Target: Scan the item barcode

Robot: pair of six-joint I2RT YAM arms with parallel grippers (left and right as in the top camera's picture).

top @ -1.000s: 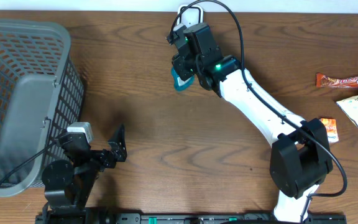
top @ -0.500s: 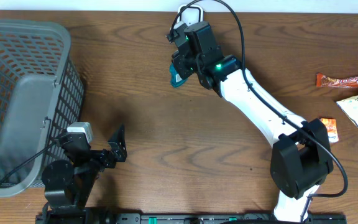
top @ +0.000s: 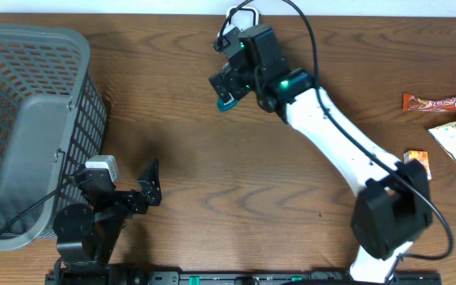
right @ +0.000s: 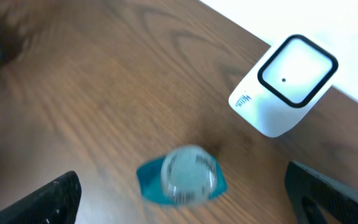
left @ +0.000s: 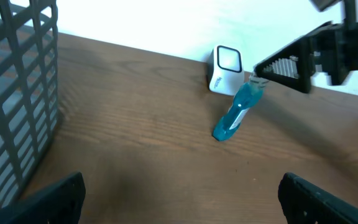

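Teal bottle (left: 234, 118), the item to scan, is sitting at 12 o'clock on the desk (top: 212, 182), just beside the scanner (left: 225, 68). It is glossy plastic, narrow with a round cap on top. Its bottom end is resting on the wood and it is leaning toward 1 o'clock in the left wrist view. Right jaws are hanging over it, spread wide and pinching nothing. The bottle top is sitting right at one black finger; I cannot tell if they are touching. The scanner is a white rounded block with a black-framed window. Left jaws are spread wide too, empty, idling at 7 o'clock. Grey plastic mesh basket (top: 85, 71) is standing at 9 o'clock. Shiny snack packets (top: 434, 101) are lying at 3 o'clock. The desk is dark brown wood with strong grain.
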